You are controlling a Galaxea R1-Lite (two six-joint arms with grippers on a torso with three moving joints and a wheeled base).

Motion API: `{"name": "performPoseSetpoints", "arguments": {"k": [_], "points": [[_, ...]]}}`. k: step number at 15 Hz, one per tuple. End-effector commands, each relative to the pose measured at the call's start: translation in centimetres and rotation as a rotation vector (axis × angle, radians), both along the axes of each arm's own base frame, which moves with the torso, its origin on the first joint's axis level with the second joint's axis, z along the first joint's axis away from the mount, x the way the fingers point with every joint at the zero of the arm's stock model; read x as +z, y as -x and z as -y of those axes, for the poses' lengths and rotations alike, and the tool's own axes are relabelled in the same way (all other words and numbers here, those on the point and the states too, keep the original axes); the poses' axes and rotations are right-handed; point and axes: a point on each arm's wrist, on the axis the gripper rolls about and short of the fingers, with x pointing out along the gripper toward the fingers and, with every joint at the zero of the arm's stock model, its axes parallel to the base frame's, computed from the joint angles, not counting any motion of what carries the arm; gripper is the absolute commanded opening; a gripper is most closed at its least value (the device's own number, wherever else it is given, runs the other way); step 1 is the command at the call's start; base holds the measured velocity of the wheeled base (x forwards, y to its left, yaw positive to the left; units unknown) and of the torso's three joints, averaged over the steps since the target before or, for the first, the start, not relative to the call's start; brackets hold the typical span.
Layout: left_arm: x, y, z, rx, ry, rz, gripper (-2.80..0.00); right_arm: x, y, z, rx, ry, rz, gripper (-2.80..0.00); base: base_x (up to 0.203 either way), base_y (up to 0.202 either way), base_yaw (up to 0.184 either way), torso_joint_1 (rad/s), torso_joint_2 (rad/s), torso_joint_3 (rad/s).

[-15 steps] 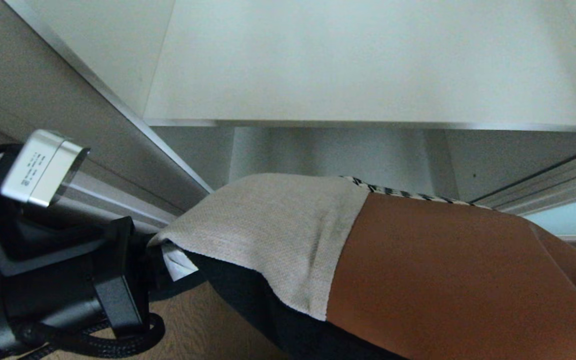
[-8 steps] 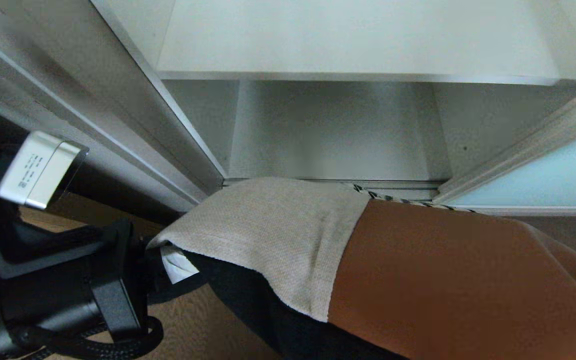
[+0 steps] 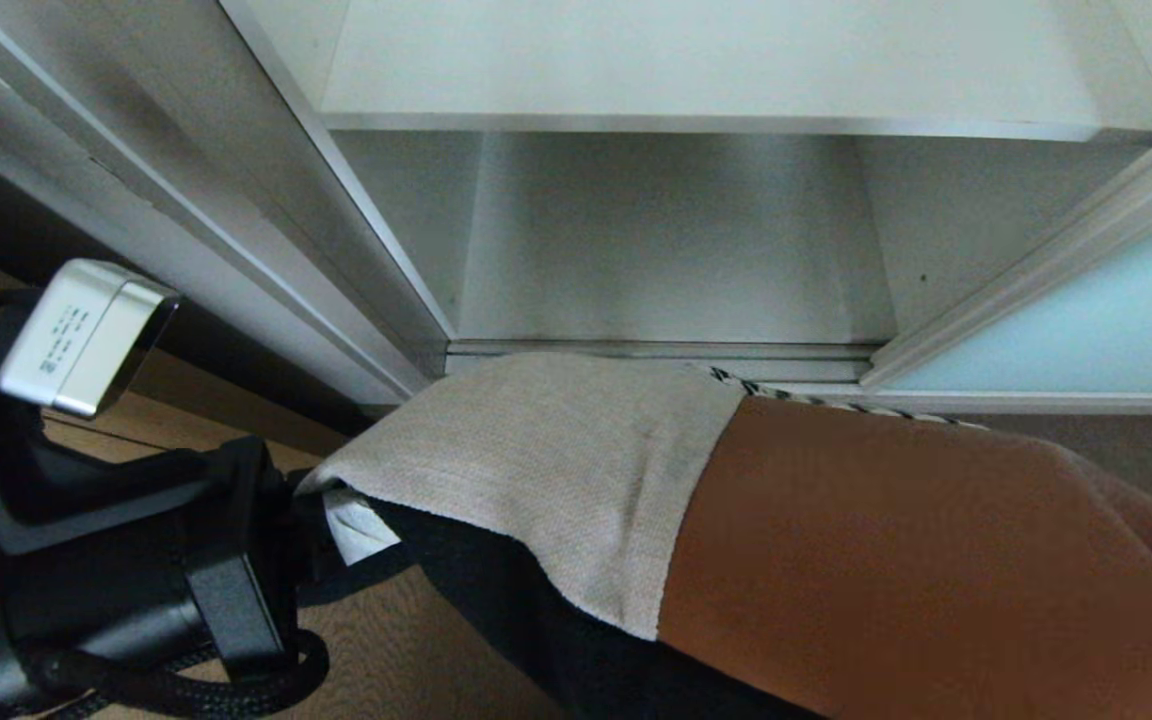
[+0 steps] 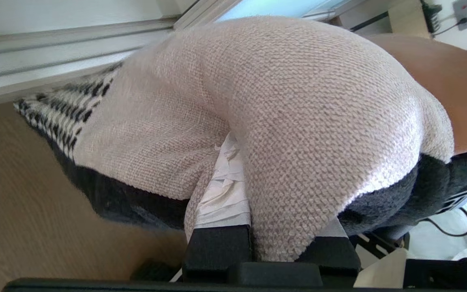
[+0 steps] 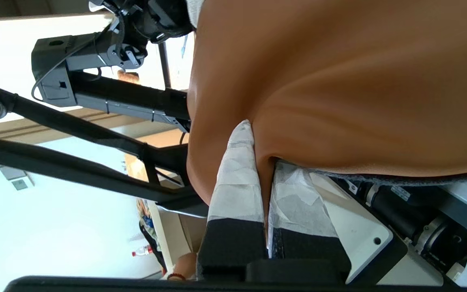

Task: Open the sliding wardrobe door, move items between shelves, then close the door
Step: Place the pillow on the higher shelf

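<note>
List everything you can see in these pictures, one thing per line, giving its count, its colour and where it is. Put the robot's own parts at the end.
cushion: one, cream, rust-brown and black with a houndstooth strip, held up in front of the wardrobe opening.
shelf: one, white, across the wardrobe interior above the cushion.
lower compartment: one, white, under the shelf, nothing seen in it.
sliding wardrobe door: one, pale-blue glass in a silver-white frame, at the right of the opening.
floor: wood-brown, below the cushion.
left gripper: one, black with white-wrapped fingers, shut on the cushion's cream corner.
right gripper: one, black with white-wrapped fingers, shut on a fold of the rust-brown panel.
</note>
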Motion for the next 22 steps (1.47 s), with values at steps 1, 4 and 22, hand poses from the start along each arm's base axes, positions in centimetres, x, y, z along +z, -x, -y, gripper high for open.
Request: {"name": "performPoseSetpoints", "arguments": {"k": [1,4,22], "points": [[-0.3,-0.1,0.1,-0.002,-0.008,-0.006,-2.80,-0.1,0.0,0.0,0.002,-0.001,-0.006,-2.80,0.000,0.000,0.000,0.000,0.00,0.000],[-0.2,0.1,-0.1,-0.002,-0.009,0.007,-2.80,0.1,0.0,0.0,0.003,-0.002,-0.003,-2.80,0.000,0.000,0.000,0.000,0.00,0.000],[0.0,1.3,-0.8,-0.053,0.012,0.023,-2.80,0.3,0.0,0.0,0.010,-0.003,0.015,-2.80,0.000,0.000,0.000,0.000,0.00,0.000]]}}
